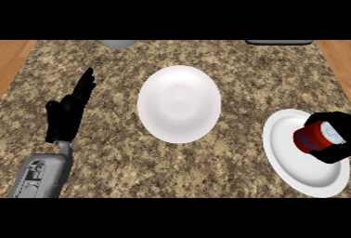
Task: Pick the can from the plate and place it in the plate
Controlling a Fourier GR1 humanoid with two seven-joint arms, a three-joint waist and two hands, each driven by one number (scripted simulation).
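Note:
A red can (314, 138) with a pale lid lies tilted over the right-hand white plate (291, 162) at the counter's right edge. My right hand (338, 153) is curled round the can from the right, and its fingers hide part of it. A second white plate (179, 103) sits bare in the middle of the counter. My left hand (68, 109) stands at the left with fingers straight and pointing up, holding nothing.
The speckled brown counter (226, 60) spans the view, with wooden strips at both sides. A grey rounded object (119, 44) pokes in at the far edge. A dark flat object (279, 42) lies at the far right.

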